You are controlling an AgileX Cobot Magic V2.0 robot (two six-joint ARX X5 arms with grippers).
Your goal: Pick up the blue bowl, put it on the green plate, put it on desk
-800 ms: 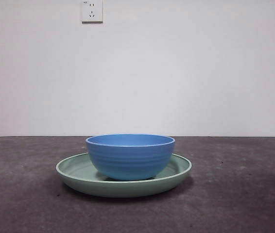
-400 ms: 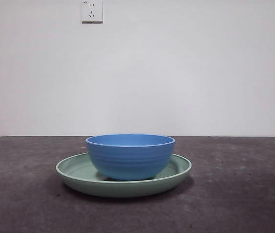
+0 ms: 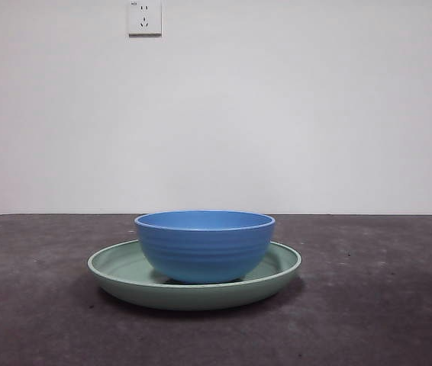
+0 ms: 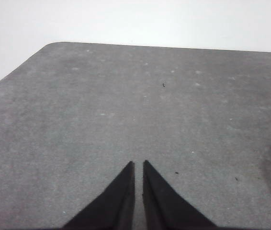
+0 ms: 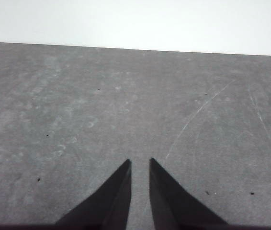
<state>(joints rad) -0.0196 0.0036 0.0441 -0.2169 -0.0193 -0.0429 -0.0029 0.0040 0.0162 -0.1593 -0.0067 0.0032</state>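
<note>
From my seat the bench [image 3: 384,305] fills the lower part of the front view, dark and speckled, and on it, about centre, sits the green plate [image 3: 113,267] with the blue bowl [image 3: 204,245] standing upright in its well, a little right of the plate's middle I think (the low camera makes this hard to judge). So the bowl is on the plate already and, as I read the task, what remains is to lift it off and set it down on bare bench. Neither arm shows in the front view; both wait away from the crockery. The left gripper [image 4: 138,165] hangs above bare bench with its jaws nearly together, only a thin slit between them, holding nothing; the right gripper [image 5: 140,163] is likewise over bare bench with a narrow gap and nothing held. My worries from here: jaws this narrow cannot take the bowl's wall, so coming in without opening first would knock the rim and skate the bowl across the glossy plate. A pinch on one side of the rim could tilt the bowl, and its foot could drag the plate along. Neither wrist view shows the bowl, so I would be approaching half blind.
</note>
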